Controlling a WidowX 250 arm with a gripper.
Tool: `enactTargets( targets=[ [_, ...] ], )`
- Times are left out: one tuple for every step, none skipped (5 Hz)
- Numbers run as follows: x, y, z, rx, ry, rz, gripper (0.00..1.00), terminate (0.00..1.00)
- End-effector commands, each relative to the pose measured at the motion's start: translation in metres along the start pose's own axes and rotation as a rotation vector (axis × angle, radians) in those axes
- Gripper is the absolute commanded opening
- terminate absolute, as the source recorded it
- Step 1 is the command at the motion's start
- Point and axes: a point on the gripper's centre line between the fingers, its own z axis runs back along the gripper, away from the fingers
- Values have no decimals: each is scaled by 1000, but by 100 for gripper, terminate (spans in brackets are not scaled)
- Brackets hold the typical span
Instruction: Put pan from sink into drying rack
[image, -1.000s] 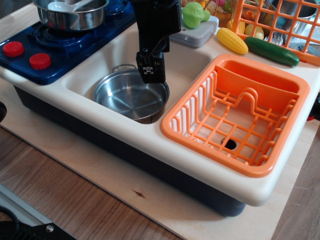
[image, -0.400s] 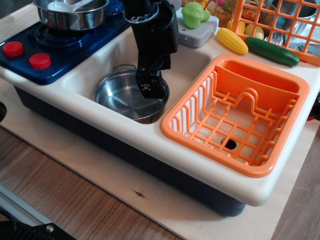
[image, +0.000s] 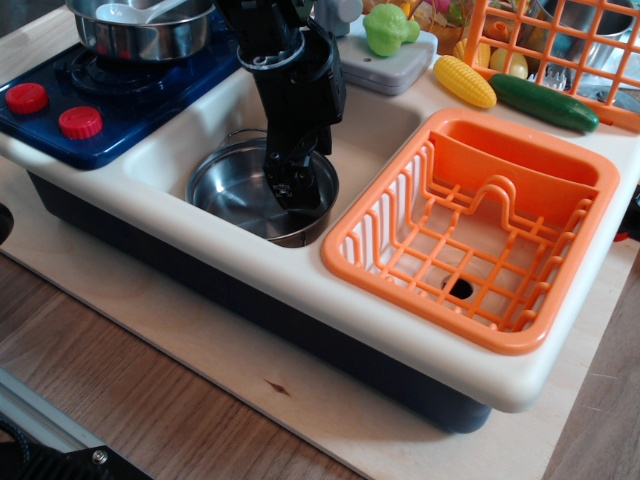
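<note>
Since the earlier frames the gripper has come down and shifted left, from above the pan's right rim to low inside the pan, the arm now leaning over the basin. Its tip sits dark against the steel floor, right of the pan's centre and near the right wall; whether the jaws are open or closed on the rim cannot be told from this view, and nothing is visibly lifted.

Pan: lies flat in the sink, near its middle, mouth up, one wire handle showing at the far rim. Being round, it has no long axis; the handles set the only direction, running roughly far to near. Judged from this, the grasp would be taken on the right-hand wall.

Rack: seated just right of the sink, apart from the pan, with its solid-walled compartment at the far side and open grid floor nearer. The coming move would run rightward and upward, over the sink's edge and the rack's slatted left wall, which is the one obstacle.

Surroundings: blue stove with a steel pot at far left; corn, cucumber and a lattice basket behind the rack; wooden tabletop below.
</note>
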Motion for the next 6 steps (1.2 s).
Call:
enactTargets(
  targets=[
    [3, 4, 7, 26, 13, 20, 0, 0],
    [5, 2, 17, 24, 45, 28, 0, 0],
    [2, 10, 32, 32, 98, -19, 0, 0],
    [2, 22, 56, 48, 162, -65, 0, 0],
    [10, 33, 81, 34, 189, -76, 0, 0],
    [17, 30, 96, 60, 192, -35, 0, 0]
  ],
)
